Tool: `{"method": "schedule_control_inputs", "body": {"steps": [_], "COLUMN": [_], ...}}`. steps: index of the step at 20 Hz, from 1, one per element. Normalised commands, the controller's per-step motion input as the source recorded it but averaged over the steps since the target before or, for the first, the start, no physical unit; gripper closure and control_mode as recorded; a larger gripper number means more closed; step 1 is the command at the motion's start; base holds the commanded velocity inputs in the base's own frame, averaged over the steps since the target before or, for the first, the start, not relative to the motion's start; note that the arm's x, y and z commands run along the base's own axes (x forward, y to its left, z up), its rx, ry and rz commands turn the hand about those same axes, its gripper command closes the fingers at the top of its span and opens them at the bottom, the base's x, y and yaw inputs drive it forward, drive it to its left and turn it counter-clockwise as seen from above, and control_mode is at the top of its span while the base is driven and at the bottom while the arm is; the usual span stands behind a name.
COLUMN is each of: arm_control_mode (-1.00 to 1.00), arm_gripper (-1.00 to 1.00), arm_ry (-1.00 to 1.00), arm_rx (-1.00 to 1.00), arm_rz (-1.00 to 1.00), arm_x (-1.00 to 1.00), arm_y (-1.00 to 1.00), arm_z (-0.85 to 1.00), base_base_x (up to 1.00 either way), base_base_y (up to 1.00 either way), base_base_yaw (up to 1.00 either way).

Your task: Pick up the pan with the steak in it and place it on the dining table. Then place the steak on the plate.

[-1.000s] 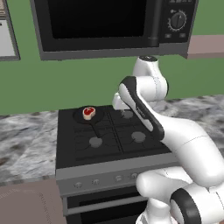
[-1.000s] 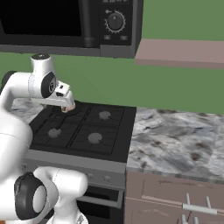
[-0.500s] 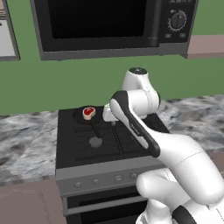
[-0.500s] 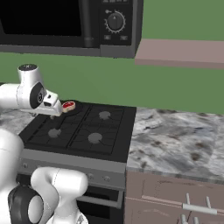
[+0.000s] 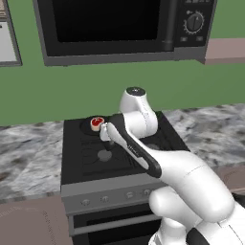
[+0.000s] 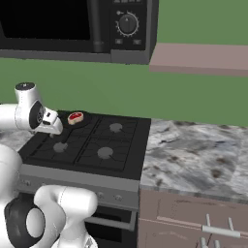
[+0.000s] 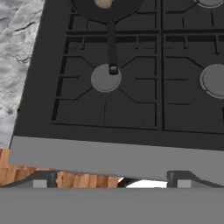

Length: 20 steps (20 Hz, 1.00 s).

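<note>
Left base view: the white arm bends forward over the black gas stove, and its pincer hangs low above the front left burner, its dark tips hard to make out here. Just behind it, on the back left burner, sits the shallow round black frying pan with the small red steak with a pale fatty rim lying inside. The pincer is near the pan but not touching it. A black microwave hangs above, and the grey marbled counter runs on both sides of the stove. Compared with a second ago, the hand has swung from the stove's right half across to the left and come lower, closer to the pan.

Right base view: the pincer sits at the stove's left side, in front of the pan; the steak rests in it, apart from the fingers. Earlier the hand stood higher.

Hand view: the two finger tips stand spread wide, with nothing between them. Beyond them lies the stove's front edge, and the pan's long thin black handle points toward the camera over a burner, ending well short of the fingers.
</note>
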Motion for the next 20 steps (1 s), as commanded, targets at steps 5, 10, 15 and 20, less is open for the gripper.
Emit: {"method": "schedule_control_inputs", "body": {"steps": [5, 10, 15, 20], "arm_control_mode": [-1.0, -1.0, -1.0, -1.0], "arm_gripper": [-1.0, -1.0, -1.0, -1.0], "arm_ry": [0.0, 0.0, 0.0, 0.0], "arm_rx": [0.0, 0.0, -0.02, -0.06], "arm_rz": [0.0, 0.0, 0.0, 0.0], "arm_x": [0.67, 0.75, 0.73, 0.56], "arm_y": [0.27, 0.16, 0.01, 0.0], "arm_z": [-0.29, -0.27, -0.24, -0.32], "base_base_x": [0.0, 0.0, 0.0, 0.0], "base_base_y": [0.0, 0.0, 0.0, 0.0], "base_base_yaw": [0.0, 0.0, 0.0, 0.0]}}
